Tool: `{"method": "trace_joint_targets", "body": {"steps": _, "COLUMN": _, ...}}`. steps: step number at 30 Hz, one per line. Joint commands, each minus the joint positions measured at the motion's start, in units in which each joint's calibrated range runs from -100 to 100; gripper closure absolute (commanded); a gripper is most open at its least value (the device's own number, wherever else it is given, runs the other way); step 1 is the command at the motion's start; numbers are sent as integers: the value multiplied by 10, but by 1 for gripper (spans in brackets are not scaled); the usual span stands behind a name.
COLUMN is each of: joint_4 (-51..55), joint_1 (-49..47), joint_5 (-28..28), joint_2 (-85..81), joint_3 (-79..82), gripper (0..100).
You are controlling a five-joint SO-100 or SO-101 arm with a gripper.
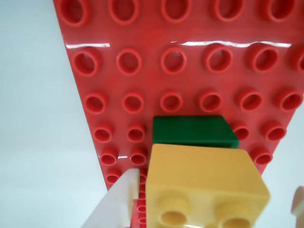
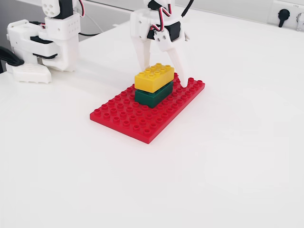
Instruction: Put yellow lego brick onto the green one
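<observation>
Yellow lego brick: the bright yellow rectangular plastic brick with two rows of round studs (image 2: 154,77) sits on top of the green one, long sides running the same way; the fixed view shows it shifted a little toward the far end, so a strip of green shows at the near edge.
Green one: the dark green rectangular plastic brick (image 2: 153,94) is seated on the studs of the flat red studded plastic baseplate (image 2: 133,118), which probably keeps it from sliding when something is pressed onto it.
Gripper: the white two-finger gripper (image 2: 161,78) is spread, one finger on each side of the yellow brick; in the fixed view the right finger's tip reaches down to the baseplate beside the stack, and neither finger visibly pinches the brick.
Wrist view: the yellow brick (image 1: 204,187) fills the lower middle, with the green brick (image 1: 192,130) jutting out beyond it and a white fingertip (image 1: 116,204) at lower left, apart from the brick.
Table: the plain white table (image 2: 228,166) carries the baseplate.
Judgement: the stack looks made; whether the studs are fully pressed home cannot be told.
</observation>
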Motion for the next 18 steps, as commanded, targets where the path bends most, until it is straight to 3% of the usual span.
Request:
{"method": "trace_joint_targets", "body": {"steps": 1, "joint_4": 4, "joint_1": -3, "joint_5": 2, "joint_2": -41, "joint_3": -12, "gripper": 67}}
{"method": "trace_joint_targets", "body": {"steps": 18, "joint_4": 129, "joint_1": -2, "joint_5": 1, "joint_2": -212, "joint_3": -4, "gripper": 67}}
